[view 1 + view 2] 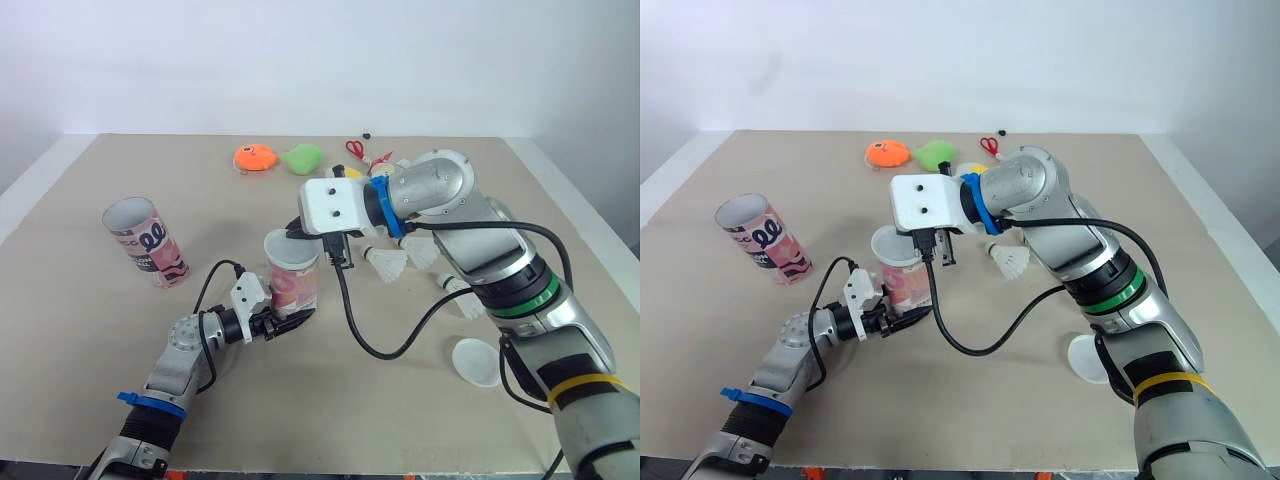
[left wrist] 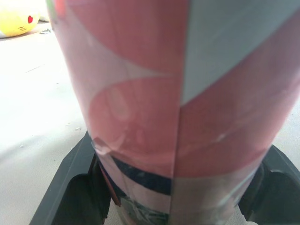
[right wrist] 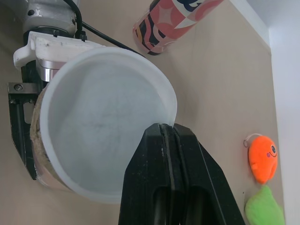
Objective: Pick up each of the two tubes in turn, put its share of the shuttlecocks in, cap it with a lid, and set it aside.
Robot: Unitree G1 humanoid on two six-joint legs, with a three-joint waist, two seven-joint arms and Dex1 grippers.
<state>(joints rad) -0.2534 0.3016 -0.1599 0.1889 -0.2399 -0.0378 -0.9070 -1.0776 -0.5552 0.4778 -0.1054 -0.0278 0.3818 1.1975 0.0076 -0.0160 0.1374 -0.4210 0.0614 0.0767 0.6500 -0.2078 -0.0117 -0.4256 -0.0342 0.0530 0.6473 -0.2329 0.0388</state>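
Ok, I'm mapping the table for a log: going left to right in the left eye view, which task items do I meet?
Open tube → held tube → shuttlecock just past it → loose white lid.

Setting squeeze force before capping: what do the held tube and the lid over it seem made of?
The tube: probably rolled cardboard under a glossy printed wrap; a straight seam runs down its side and it shows soft reflections. The lid: likely thin frosted white plastic, semi-translucent with a slim rim; possibly flexible.
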